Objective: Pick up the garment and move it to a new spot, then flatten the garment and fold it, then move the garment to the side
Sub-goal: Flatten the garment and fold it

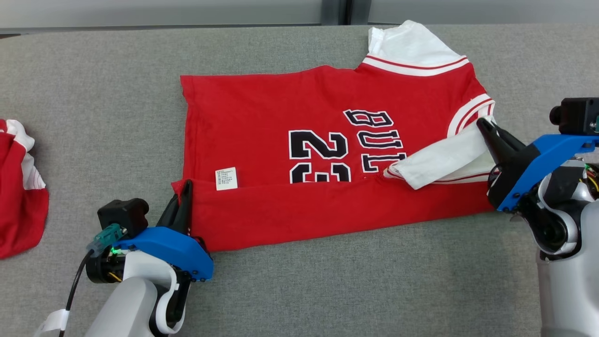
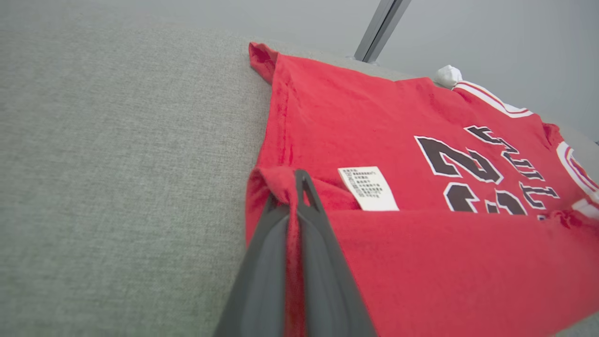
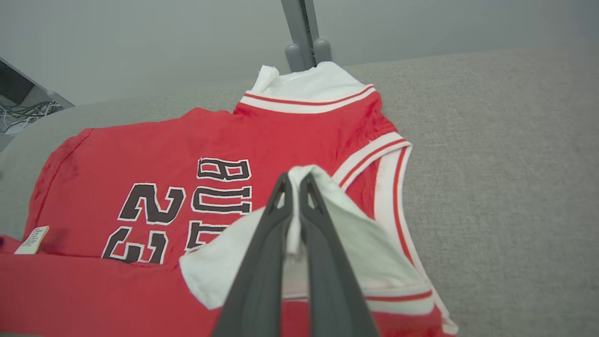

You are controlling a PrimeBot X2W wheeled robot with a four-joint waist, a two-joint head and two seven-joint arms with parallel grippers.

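1. Garment [image 1: 281,121] lies flat on the grey surface [image 1: 327,290], its near edge folded up to the care label [image 1: 226,179].
2. Left gripper [image 1: 187,186], just left of the label, is clamped tight on the folded red corner. Right gripper [image 1: 482,123], far right of the label, is clamped tight on the white sleeve [image 1: 444,161].
3. Risk: uneven arm travel could skew the fold, and the thin sleeve may slip free.
4. Count: two grippers, one label, one worked garment, one other red cloth [image 1: 18,196] far left of the label.
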